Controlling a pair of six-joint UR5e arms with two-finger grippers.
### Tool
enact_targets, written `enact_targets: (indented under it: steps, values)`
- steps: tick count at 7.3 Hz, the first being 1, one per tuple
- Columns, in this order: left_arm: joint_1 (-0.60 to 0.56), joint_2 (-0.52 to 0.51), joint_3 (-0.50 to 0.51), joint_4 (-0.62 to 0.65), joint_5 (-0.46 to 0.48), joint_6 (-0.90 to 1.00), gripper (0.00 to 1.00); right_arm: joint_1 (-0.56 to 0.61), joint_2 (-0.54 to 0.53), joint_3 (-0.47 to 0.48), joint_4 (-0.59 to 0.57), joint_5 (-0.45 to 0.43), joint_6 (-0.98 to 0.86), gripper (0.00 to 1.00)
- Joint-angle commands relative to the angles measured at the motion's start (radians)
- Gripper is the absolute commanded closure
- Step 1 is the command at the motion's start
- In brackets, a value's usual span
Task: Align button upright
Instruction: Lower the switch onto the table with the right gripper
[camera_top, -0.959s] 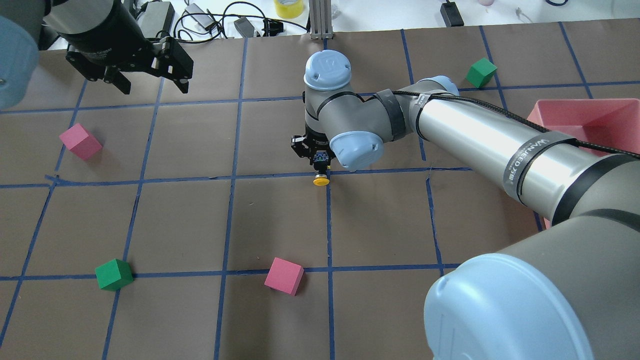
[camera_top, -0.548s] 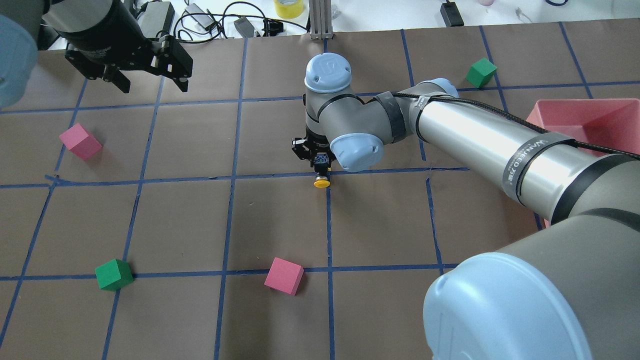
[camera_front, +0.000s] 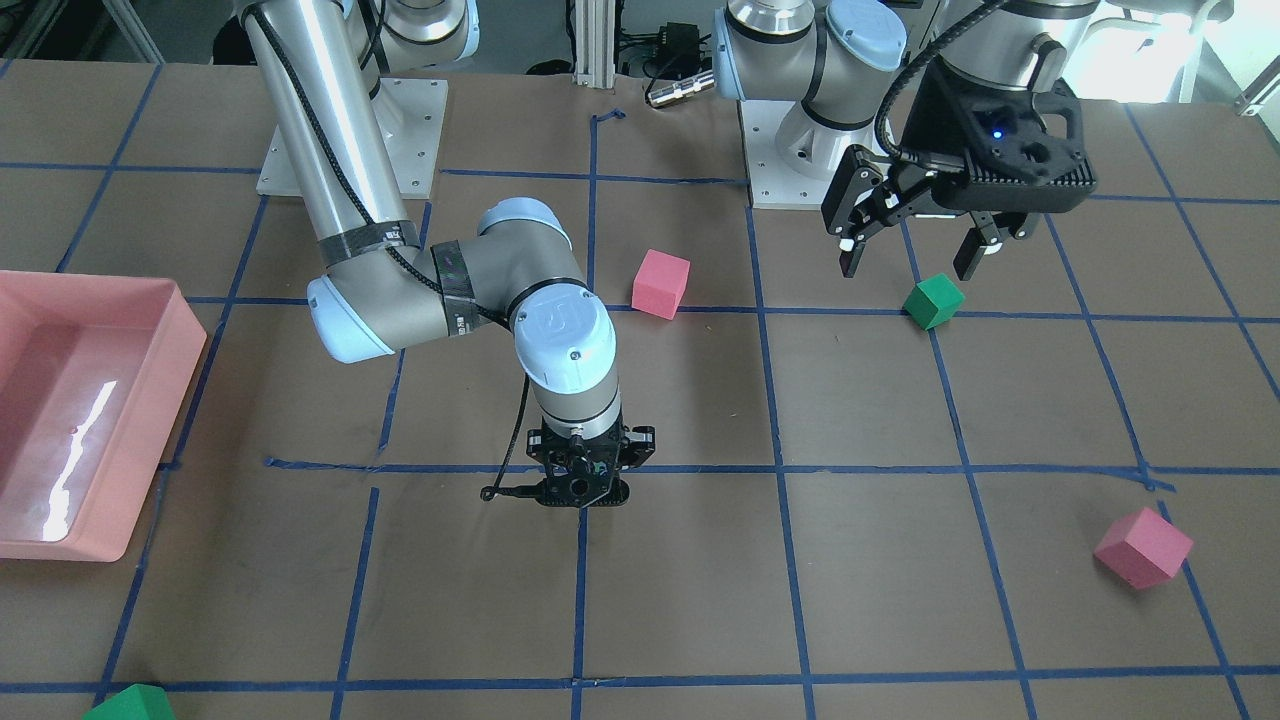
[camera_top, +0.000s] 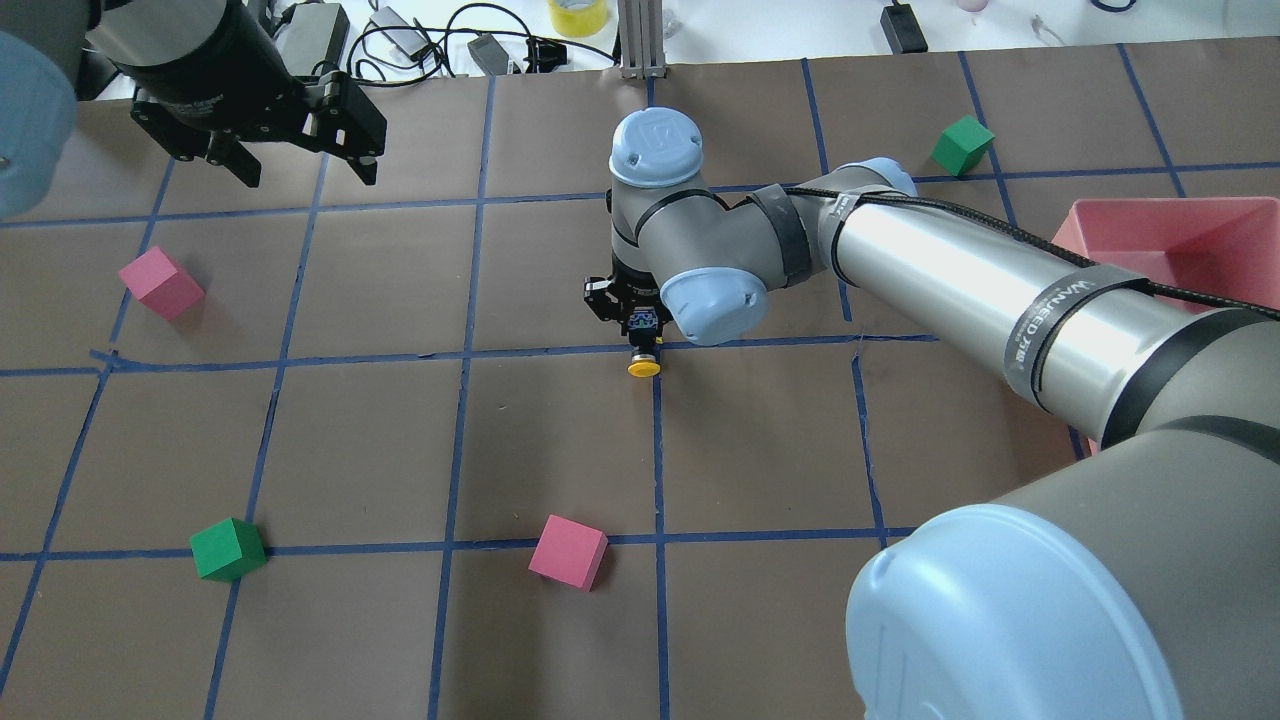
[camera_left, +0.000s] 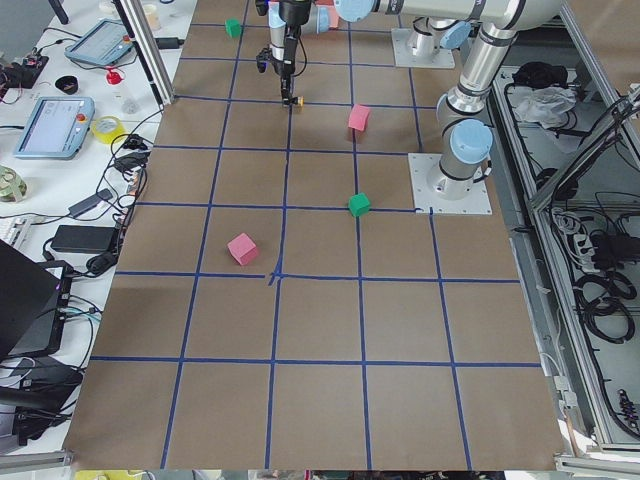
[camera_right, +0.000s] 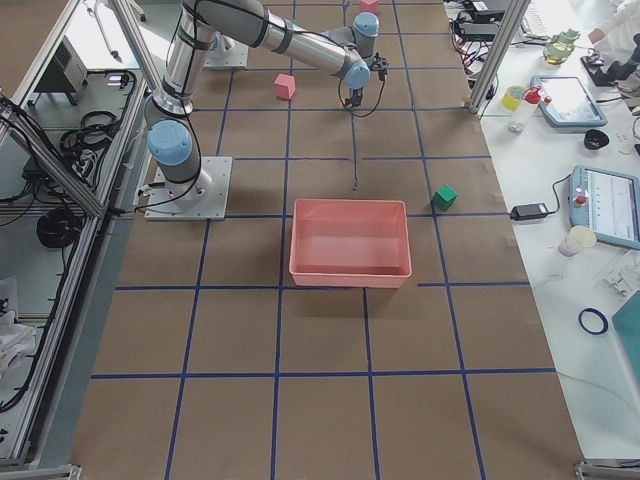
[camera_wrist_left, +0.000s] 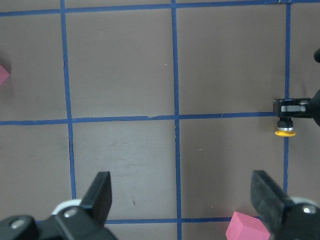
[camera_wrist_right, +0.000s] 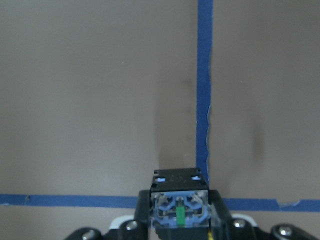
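The button (camera_top: 642, 366) is small, with a yellow cap, and sits at a blue tape crossing mid-table. My right gripper (camera_top: 640, 335) points down and is shut on its body. The cap sticks out sideways toward the robot's side, low over the table. The right wrist view shows the button's base (camera_wrist_right: 178, 207) between the fingers. In the left wrist view the cap (camera_wrist_left: 285, 133) shows edge-on below the right gripper (camera_wrist_left: 292, 112). In the front-facing view the right gripper (camera_front: 580, 498) hides the button. My left gripper (camera_top: 305, 170) is open and empty, high over the far left, also shown in the front-facing view (camera_front: 908, 262).
Pink cubes lie at the left (camera_top: 160, 283) and near centre (camera_top: 568, 552). Green cubes lie at the near left (camera_top: 228, 549) and far right (camera_top: 962, 144). A pink tray (camera_top: 1165, 240) stands at the right. Cables and gear lie beyond the table's far edge.
My right gripper with the button has shifted very slightly toward the near side. The left gripper has barely moved.
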Motion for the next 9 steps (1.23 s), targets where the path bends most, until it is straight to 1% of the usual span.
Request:
enact_targets:
  steps: [1, 3, 4, 5, 7, 8, 9]
  values:
    - [0.001, 0.0, 0.002, 0.0, -0.004, 0.014, 0.0, 0.0, -0.001, 0.006, 0.0, 0.001, 0.0, 0.54]
    - [0.0, 0.0, 0.001, 0.0, 0.002, 0.002, 0.0, 0.0, -0.004, 0.009, 0.002, 0.001, 0.0, 0.37]
    - [0.001, 0.0, -0.002, 0.0, 0.002, 0.002, 0.0, 0.0, -0.004, 0.009, 0.002, 0.001, 0.0, 0.23]
    - [0.001, -0.002, -0.004, 0.0, 0.002, 0.002, 0.0, 0.0, -0.008, 0.009, 0.002, 0.001, 0.0, 0.0]
    - [0.0, 0.0, -0.005, 0.006, 0.002, -0.002, 0.0, -0.002, -0.024, 0.0, 0.009, 0.001, -0.039, 0.0]
    - [0.0, 0.0, -0.002, 0.006, 0.001, -0.002, 0.0, -0.012, -0.06, -0.005, 0.017, -0.011, -0.064, 0.0]
    - [0.001, -0.003, 0.004, 0.005, 0.002, 0.004, 0.0, -0.041, -0.126, -0.004, 0.07, -0.014, -0.078, 0.0]
